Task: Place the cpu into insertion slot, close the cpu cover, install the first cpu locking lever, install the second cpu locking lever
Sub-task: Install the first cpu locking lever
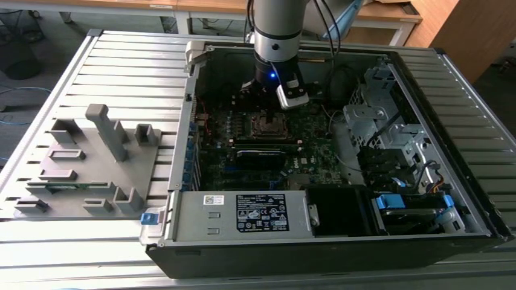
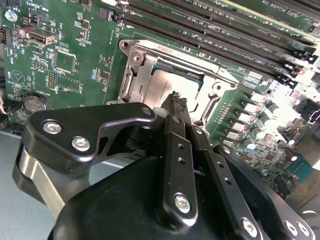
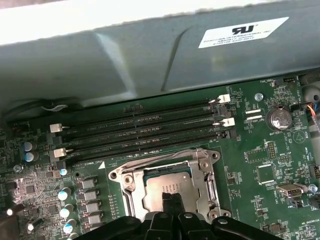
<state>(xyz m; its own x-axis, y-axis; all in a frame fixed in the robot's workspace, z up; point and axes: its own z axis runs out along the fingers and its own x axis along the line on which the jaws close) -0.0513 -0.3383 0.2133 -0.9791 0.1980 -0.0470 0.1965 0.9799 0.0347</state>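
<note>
**Gripper over the seated chip**

The arm (image 1: pixel 276 36) reaches down into the open computer case (image 1: pixel 451 78), and its gripper (image 2: pixel 176 102) hangs just above the insertion slot (image 1: pixel 269 124) near the middle of the green motherboard (image 2: pixel 75 55). In both wrist views the two black fingers (image 3: pixel 171 204) are pressed together at their tips with nothing between them (no gap shows along their length).

The cpu (image 3: pixel 167 192) lies flat inside the socket, its dull grey top showing through the square window of the cpu cover (image 3: pixel 202 165), which lies down over it. The fingertips point at the chip's top; whether they touch it I cannot tell.

Long black memory slots (image 3: pixel 145 132) run just beside the socket. On the exterior view's left, a grey fixture block (image 1: pixel 89 163) sits on the slatted table (image 1: pixel 121 66), close to the case.
</note>
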